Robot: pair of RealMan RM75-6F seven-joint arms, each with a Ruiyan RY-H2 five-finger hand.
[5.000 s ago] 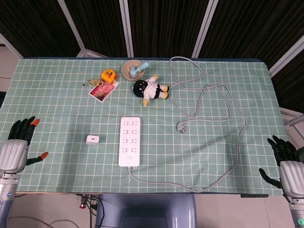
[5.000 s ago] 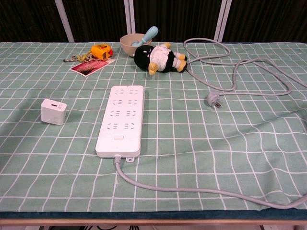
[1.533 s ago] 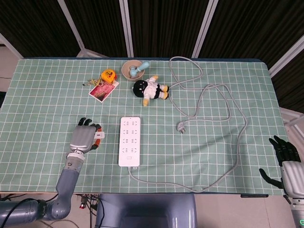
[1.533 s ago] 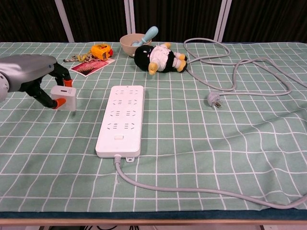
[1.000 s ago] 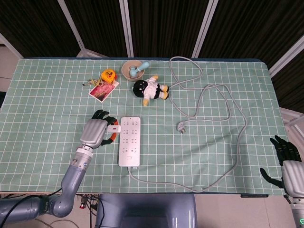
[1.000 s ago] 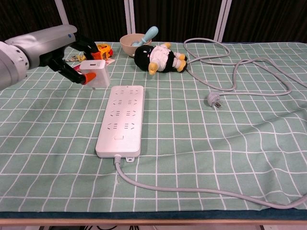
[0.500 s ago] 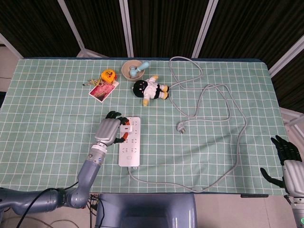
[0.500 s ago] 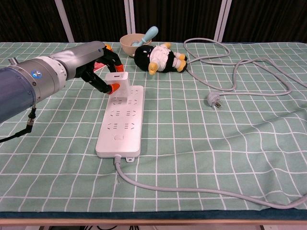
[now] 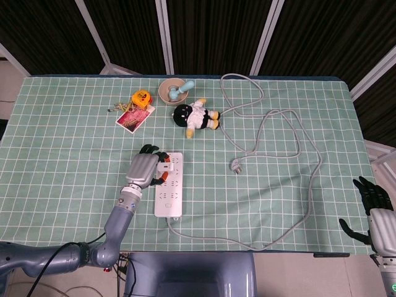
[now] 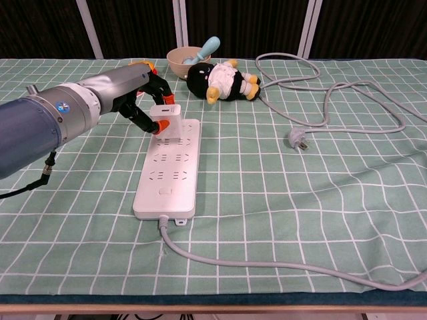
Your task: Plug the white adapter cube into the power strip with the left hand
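We hold white adapter cube (image 10: 167, 120) in left hand (image 10: 137, 93) over power strip (image 10: 167, 180); next, seat prongs.

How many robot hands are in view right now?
2. The left hand holds the white adapter cube over the far end of the white power strip. The right hand shows only in the head view, at the table's right edge.

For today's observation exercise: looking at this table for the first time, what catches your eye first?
The left hand holds the white adapter cube over the far end of the white power strip at the table's middle. Behind it lies a black penguin plush, and a long grey cable loops across the right side.
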